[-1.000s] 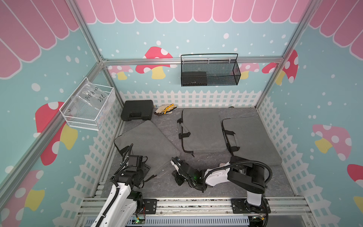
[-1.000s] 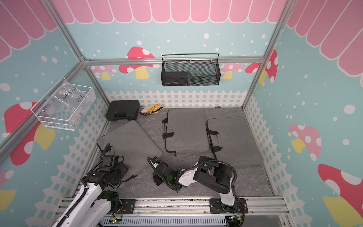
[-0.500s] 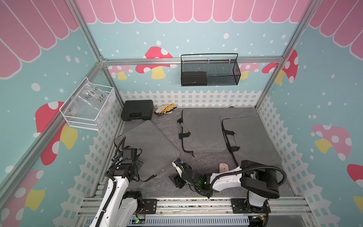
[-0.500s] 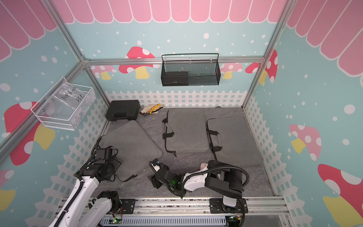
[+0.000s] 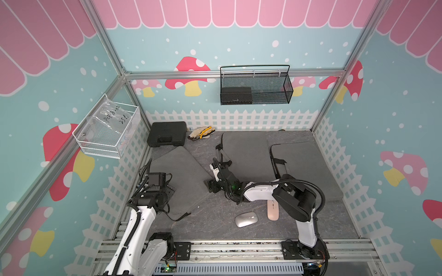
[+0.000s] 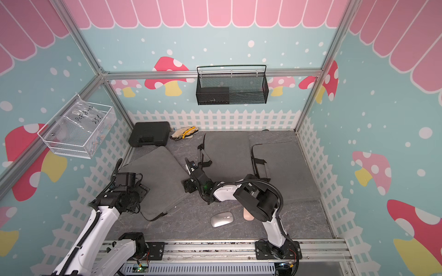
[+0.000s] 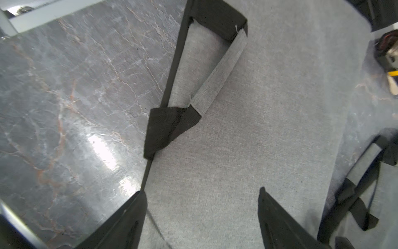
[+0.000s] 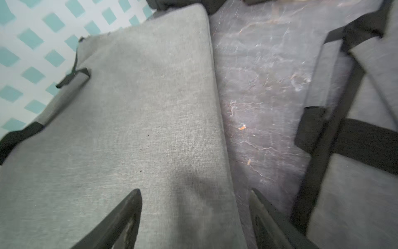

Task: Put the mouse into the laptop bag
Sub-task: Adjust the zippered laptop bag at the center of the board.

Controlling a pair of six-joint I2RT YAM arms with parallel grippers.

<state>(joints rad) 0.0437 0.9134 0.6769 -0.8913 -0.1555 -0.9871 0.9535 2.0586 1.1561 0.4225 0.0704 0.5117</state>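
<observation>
Two mice lie on the floor near the front: a silver mouse and a pink mouse, the pink one partly under my right arm in a top view. Three flat grey laptop bags lie on the floor: left bag, middle bag, right bag. My left gripper hangs open over the left bag, near its handle. My right gripper is open over that bag's right edge, holding nothing.
A black case and work gloves lie at the back left. A black wire basket hangs on the back wall and a white basket on the left wall. White fence walls ring the marbled floor.
My right gripper has opened and drawn away from the front towards the left bag's edge, uncovering the silver mouse. My left arm has shifted a little towards the back.
</observation>
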